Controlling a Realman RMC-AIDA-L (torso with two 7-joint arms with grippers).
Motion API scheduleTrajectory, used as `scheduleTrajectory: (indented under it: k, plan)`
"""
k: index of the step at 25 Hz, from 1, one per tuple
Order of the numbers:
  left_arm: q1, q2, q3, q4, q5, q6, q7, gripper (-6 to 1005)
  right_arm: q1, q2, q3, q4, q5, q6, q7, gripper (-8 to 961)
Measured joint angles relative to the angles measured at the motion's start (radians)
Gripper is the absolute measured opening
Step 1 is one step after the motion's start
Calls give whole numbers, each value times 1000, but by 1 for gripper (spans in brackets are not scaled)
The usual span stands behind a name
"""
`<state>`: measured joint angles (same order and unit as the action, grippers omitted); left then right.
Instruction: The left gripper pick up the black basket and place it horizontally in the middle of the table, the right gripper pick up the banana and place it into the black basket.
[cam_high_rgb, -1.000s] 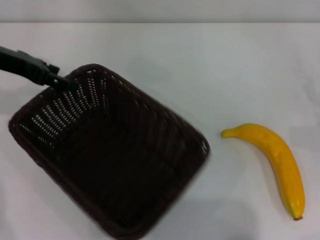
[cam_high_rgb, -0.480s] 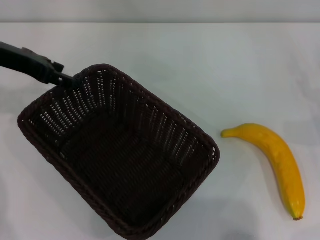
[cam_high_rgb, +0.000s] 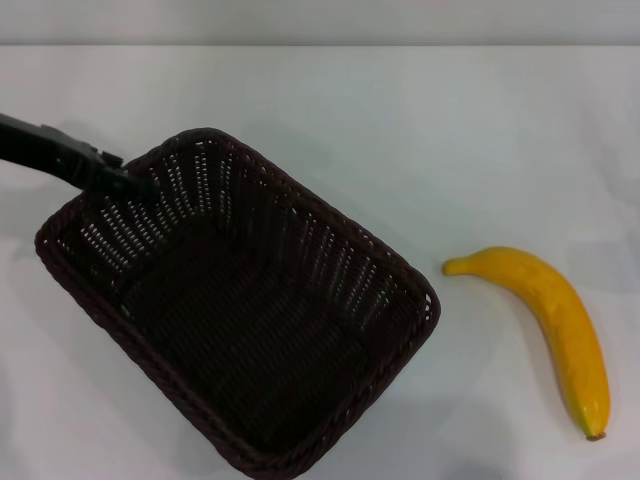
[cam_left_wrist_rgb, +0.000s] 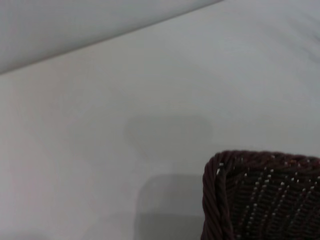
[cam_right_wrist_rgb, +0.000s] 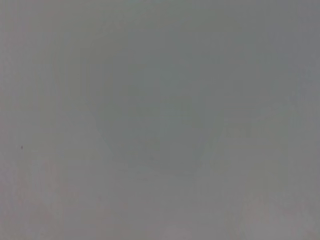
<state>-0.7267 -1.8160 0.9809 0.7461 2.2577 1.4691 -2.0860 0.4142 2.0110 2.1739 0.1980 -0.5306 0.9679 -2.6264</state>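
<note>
The black basket (cam_high_rgb: 300, 200) lies at an angle on the white table (cam_high_rgb: 420, 120), left of centre, with nothing in it. My left gripper (cam_high_rgb: 135, 182) reaches in from the left and rests at the basket's far-left rim, dark against the dark weave. A corner of the basket's braided rim (cam_left_wrist_rgb: 212, 190) shows in the left wrist view. To the basket's right the yellow banana (cam_high_rgb: 555, 320) lies flat on the table, apart from the basket, its brown tip toward the near edge. The right gripper is out of view.
The table's far edge (cam_high_rgb: 320, 44) runs across the top of the head view. White surface lies behind the basket and between basket and banana. The right wrist view shows only a plain grey surface.
The basket shifted right and toward the table's middle a second ago, then came to rest. Since then the left gripper has come down slightly at the rim while the basket stayed put.
</note>
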Motion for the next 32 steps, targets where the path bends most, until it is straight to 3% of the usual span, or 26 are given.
scheduleTrajectory:
  k: [7, 15, 17, 23, 32]
  plan:
    - [-6, -24, 4, -26, 23, -11, 17, 894, 1, 1, -2, -1, 0, 0, 0, 870]
    - [-7, -25, 4, -42, 31, -12, 7, 895, -6, 2, 0, -2, 0, 0, 0, 869]
    - [-8, -22, 4, -49, 31, -11, 5, 762, -7, 2, 0, -2, 0, 0, 0, 869]
    - [-9, -23, 24, -62, 27, -12, -6, 522, -6, 2, -4, -1, 0, 1, 0, 869]
    - [-11, -27, 62, -50, 34, -11, -26, 405, -5, 2, -3, 1, 0, 5, 0, 870]
